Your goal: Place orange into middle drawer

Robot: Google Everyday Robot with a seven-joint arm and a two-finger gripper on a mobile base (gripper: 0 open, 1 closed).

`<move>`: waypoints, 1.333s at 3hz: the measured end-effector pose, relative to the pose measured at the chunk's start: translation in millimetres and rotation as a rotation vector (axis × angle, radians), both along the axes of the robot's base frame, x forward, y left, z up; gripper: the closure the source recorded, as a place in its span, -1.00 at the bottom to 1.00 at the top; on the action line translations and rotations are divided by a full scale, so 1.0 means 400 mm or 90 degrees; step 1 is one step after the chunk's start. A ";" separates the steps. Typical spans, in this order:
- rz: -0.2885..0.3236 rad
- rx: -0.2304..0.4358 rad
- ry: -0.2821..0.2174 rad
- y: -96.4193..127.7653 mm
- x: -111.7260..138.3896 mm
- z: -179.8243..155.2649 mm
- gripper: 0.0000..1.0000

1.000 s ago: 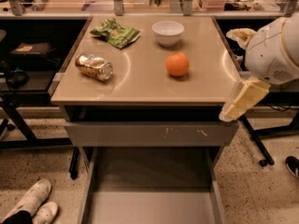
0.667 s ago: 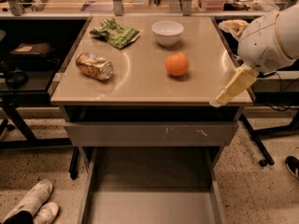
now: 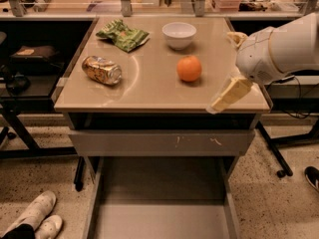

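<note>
Hanging over the right front corner of the surface [image 3: 149, 91], the end effector [image 3: 227, 96] sat near the orange [image 3: 189, 68] but apart from it. It was spread wide open. The orange rested on the surface, right of centre, with a bowl [image 3: 179, 35] just behind, a can [image 3: 101, 69] lying well to its left and a green bag [image 3: 123, 35] farther back. Below a scratched panel [image 3: 162, 142], the drawer [image 3: 162, 218] stood pulled out.
</note>
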State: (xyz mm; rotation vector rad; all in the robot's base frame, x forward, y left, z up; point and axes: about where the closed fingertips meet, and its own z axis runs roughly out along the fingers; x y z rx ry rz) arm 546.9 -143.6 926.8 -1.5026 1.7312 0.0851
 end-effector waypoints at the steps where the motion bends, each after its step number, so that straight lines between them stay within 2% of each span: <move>1: -0.027 0.056 -0.005 0.029 0.092 -0.036 -1.00; 2: -0.047 0.102 0.004 0.046 0.146 -0.066 -1.00; 3: -0.068 0.155 0.039 0.053 0.186 -0.114 -1.00; 4: -0.084 0.187 0.067 0.065 0.238 -0.153 -1.00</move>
